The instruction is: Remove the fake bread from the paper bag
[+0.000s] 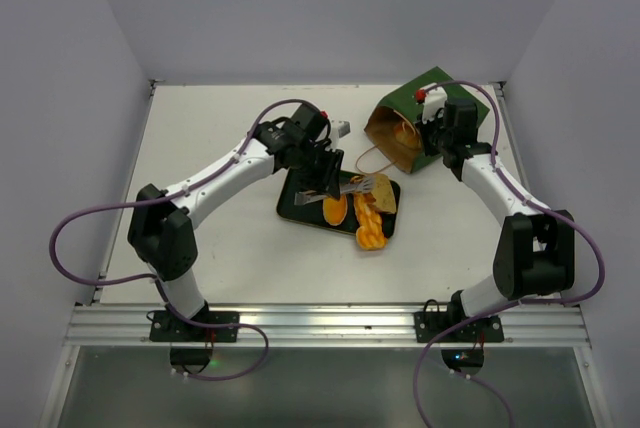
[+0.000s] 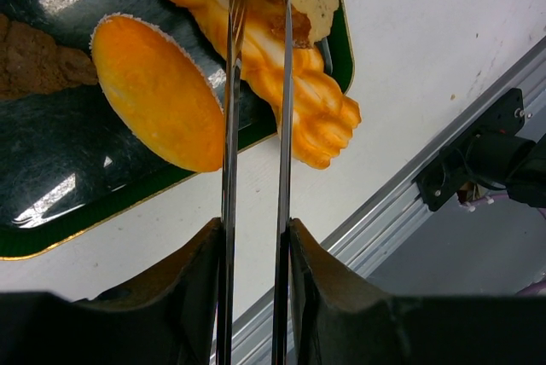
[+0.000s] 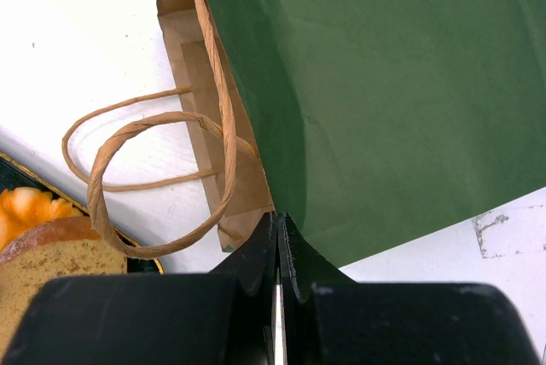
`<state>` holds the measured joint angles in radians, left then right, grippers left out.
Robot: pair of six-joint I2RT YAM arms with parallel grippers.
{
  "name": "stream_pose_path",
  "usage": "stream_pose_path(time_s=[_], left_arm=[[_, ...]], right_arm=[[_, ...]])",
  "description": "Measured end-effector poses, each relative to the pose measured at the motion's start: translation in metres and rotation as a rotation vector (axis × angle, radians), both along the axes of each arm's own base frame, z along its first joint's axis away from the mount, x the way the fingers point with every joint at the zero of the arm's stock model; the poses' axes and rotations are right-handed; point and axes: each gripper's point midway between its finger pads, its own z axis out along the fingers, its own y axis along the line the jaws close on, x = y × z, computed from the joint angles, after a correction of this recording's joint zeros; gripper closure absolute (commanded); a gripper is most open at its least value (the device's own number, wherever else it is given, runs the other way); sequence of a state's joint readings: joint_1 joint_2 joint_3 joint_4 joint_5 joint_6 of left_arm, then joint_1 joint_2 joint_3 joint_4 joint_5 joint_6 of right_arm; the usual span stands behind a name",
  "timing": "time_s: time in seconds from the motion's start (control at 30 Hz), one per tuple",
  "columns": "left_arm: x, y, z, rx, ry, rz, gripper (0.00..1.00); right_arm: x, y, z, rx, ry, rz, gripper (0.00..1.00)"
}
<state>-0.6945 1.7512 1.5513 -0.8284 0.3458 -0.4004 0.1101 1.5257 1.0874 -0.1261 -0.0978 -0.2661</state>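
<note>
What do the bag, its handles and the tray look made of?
The paper bag looks like matte green paper, brown kraft inside, with creased folds. Its handles are twisted brown paper cord, spiral strands showing. The tray is glossy and dark with a gold rim and bright reflections: lacquered plastic or metal, unclear which.

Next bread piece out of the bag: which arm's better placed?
Left. The left pincer holds metal tongs over the tray; the right pincer is shut on the edge of the paper bag, orange bread showing inside.
</note>
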Motion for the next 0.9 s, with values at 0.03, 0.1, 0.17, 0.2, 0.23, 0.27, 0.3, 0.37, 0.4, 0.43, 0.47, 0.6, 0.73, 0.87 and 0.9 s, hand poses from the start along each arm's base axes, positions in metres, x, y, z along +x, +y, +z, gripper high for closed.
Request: stream_pose_path(time_s=[0.03, 0.1, 0.17, 0.2, 0.23, 0.27, 0.3, 0.37, 0.4, 0.43, 0.47, 0.6, 0.73, 0.87, 0.9], left_arm=[[0.001, 0.0, 0.001, -0.002, -0.002, 0.0, 0.62], [0.002, -0.001, 0.002, -0.003, -0.006, 0.002, 0.62], [0.002, -0.001, 0.004, -0.005, -0.01, 0.003, 0.62], [0.002, -0.001, 0.004, -0.005, -0.011, 0.003, 0.62], [0.003, -0.001, 0.004, -0.006, -0.012, 0.004, 0.62], [0.003, 0.0, 0.004, -0.005, -0.012, 0.004, 0.62], [0.003, 0.0, 0.005, -0.005, -0.013, 0.005, 0.62], [0.003, 0.0, 0.005, -0.005, -0.013, 0.006, 0.62], [0.004, 0.001, 0.005, -0.005, -0.013, 0.008, 0.62], [0.004, 0.001, 0.005, -0.005, -0.014, 0.01, 0.62], [0.005, 0.001, 0.005, -0.004, -0.014, 0.011, 0.61], [0.006, 0.003, 0.005, -0.004, -0.014, 0.016, 0.61], [0.007, 0.004, 0.007, -0.006, -0.021, 0.019, 0.6], [0.007, 0.006, 0.014, -0.011, -0.038, 0.026, 0.6], [0.009, 0.007, 0.017, -0.014, -0.047, 0.031, 0.6]], right_arm=[[0.0, 0.0, 0.0, 0.0, 0.0, 0.0, 1.0], [0.0, 0.0, 0.0, 0.0, 0.0, 0.0, 1.0], [0.0, 0.0, 0.0, 0.0, 0.001, 0.0, 1.0], [0.0, 0.0, -0.001, 0.0, 0.002, 0.001, 1.0], [0.0, 0.0, -0.001, 0.0, 0.001, 0.001, 1.0], [0.0, 0.0, -0.001, 0.0, 0.002, 0.001, 1.0], [0.0, 0.0, -0.001, 0.0, 0.002, 0.001, 1.0], [-0.001, 0.0, -0.002, 0.0, 0.003, 0.001, 1.0], [-0.001, 0.0, -0.002, 0.001, 0.004, 0.002, 1.0], [-0.001, 0.0, -0.002, 0.0, 0.004, 0.002, 1.0], [-0.001, 0.0, -0.002, 0.0, 0.004, 0.002, 1.0], [-0.001, 0.0, -0.002, 0.0, 0.005, 0.002, 1.0], [-0.001, 0.0, -0.002, 0.0, 0.005, 0.002, 1.0], [-0.001, 0.0, -0.002, 0.0, 0.005, 0.002, 1.0], [-0.001, 0.0, -0.002, 0.0, 0.005, 0.002, 1.0]])
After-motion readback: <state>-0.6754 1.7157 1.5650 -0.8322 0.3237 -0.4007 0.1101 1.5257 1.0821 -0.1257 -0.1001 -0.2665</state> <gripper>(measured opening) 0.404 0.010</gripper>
